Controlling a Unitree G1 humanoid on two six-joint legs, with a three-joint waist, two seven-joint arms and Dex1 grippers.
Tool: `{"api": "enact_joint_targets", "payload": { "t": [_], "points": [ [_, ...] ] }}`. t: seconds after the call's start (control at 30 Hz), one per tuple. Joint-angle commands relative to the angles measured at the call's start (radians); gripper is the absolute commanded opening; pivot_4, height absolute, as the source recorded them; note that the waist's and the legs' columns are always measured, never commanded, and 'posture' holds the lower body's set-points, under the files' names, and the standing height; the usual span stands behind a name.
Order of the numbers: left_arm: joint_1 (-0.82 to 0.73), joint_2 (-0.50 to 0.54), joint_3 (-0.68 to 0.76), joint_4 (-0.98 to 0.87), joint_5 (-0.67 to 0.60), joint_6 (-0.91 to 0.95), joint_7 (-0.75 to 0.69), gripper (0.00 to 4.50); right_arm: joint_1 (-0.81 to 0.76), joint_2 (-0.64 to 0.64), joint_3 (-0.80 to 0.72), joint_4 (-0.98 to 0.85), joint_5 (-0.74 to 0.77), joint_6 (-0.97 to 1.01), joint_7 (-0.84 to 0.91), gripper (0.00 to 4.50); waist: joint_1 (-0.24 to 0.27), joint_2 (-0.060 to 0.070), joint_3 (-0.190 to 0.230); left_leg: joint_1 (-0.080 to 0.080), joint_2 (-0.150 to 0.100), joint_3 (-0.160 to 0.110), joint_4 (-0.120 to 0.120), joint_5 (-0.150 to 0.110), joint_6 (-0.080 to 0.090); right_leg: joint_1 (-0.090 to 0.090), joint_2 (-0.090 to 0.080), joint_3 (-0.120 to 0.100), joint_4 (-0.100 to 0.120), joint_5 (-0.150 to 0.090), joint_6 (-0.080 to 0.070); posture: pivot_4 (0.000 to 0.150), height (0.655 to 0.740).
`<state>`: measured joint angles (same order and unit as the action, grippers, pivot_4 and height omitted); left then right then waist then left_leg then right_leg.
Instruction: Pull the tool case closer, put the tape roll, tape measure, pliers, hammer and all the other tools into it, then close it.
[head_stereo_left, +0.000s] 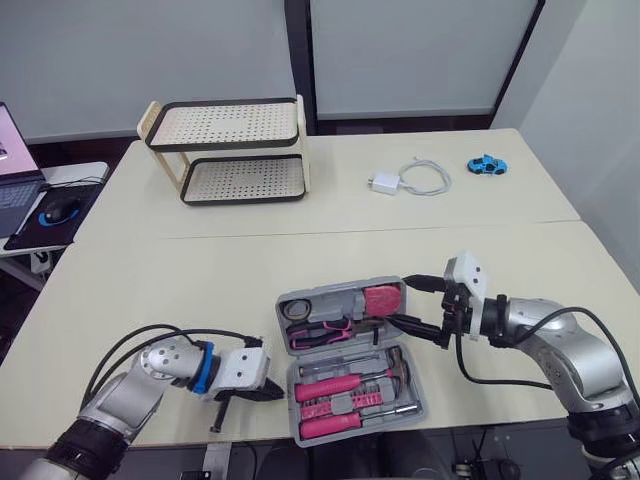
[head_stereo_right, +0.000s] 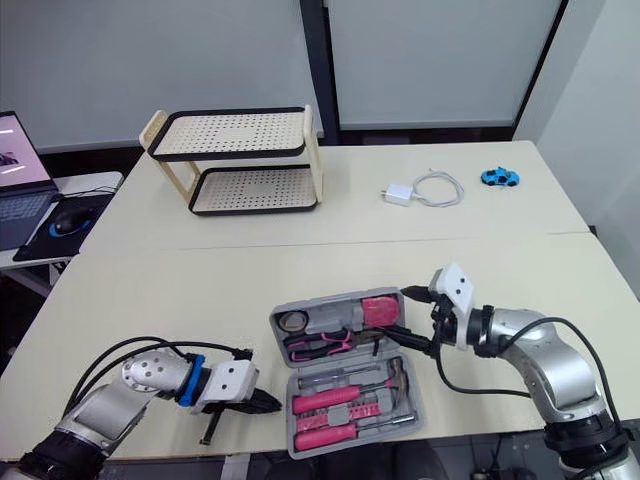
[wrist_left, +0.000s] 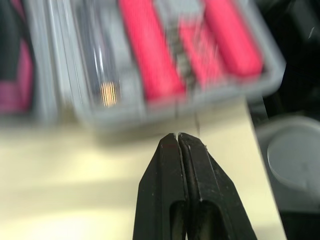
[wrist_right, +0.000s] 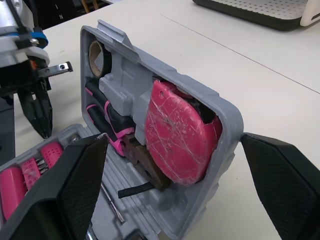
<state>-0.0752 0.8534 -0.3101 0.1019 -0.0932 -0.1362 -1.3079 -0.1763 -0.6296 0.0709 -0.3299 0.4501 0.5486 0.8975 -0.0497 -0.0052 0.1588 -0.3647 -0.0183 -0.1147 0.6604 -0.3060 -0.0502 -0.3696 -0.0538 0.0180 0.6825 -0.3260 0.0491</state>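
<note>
The grey tool case (head_stereo_left: 410, 400) lies open near the table's front edge. Its lid half (wrist_right: 227, 120) is tilted up and holds the pink tape measure (head_stereo_left: 380, 299), the tape roll (head_stereo_left: 298, 310) and pink-handled pliers (head_stereo_left: 320, 336). In the base half are the hammer (head_stereo_left: 352, 381) and pink-handled screwdrivers (head_stereo_left: 325, 424). My right gripper (head_stereo_left: 400, 300) is open, with one finger on each side of the lid's right end by the tape measure (wrist_right: 175, 137). Just left of the base half, my left gripper (head_stereo_left: 274, 391) is shut on nothing, its fingertips (wrist_left: 177, 145) pointing at the case.
A two-tier perforated rack (head_stereo_left: 235, 150) stands at the back left. A white charger with its cable (head_stereo_left: 410, 180) and a blue toy car (head_stereo_left: 486, 164) lie at the back right. A thin dark piece (head_stereo_left: 215, 415) sticks out from my left gripper near the table's edge.
</note>
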Motion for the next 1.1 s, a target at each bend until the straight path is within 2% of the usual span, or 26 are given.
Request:
{"api": "enact_joint_targets", "payload": {
  "t": [0.03, 0.43, 0.67, 1.1],
  "points": [
    [0.005, -0.003, 0.025, -0.006, -0.007, 0.0, 0.011, 0.0, 0.015, -0.028, 0.0, -0.067, -0.008, -0.043, 0.028, 4.49, 0.003, -0.001, 0.0, 0.0, 0.0, 0.0, 0.0, 0.0, 0.0, 0.0, 0.0, 0.0, 0.0, 0.0, 0.0, 0.15, 0.74],
    [-0.001, -0.011, 0.069, -0.014, -0.034, 0.054, 0.038, 0.0, 0.06, -0.069, 0.019, -0.125, -0.039, -0.104, 0.053, 4.49, 0.008, -0.001, 0.001, 0.0, 0.0, 0.0, 0.0, 0.0, 0.0, 0.0, -0.001, 0.0, 0.0, 0.0, 0.0, 0.15, 0.74],
    [-0.019, -0.023, 0.127, -0.001, -0.085, 0.167, 0.064, 0.0, 0.076, -0.08, 0.036, -0.13, -0.083, -0.178, 0.065, 4.49, 0.008, -0.003, 0.002, 0.0, 0.0, -0.001, 0.0, 0.0, 0.0, 0.0, -0.001, -0.001, 0.0, 0.0, 0.0, 0.15, 0.74],
    [-0.042, -0.026, 0.166, 0.014, -0.072, 0.22, 0.091, 0.0, 0.256, -0.161, -0.001, -0.194, -0.17, -0.412, 0.101, 4.49, 0.012, -0.004, 0.002, 0.0, -0.001, 0.0, 0.0, 0.0, 0.0, 0.0, -0.001, 0.0, 0.0, 0.0, 0.0, 0.15, 0.74]
  ]
}}
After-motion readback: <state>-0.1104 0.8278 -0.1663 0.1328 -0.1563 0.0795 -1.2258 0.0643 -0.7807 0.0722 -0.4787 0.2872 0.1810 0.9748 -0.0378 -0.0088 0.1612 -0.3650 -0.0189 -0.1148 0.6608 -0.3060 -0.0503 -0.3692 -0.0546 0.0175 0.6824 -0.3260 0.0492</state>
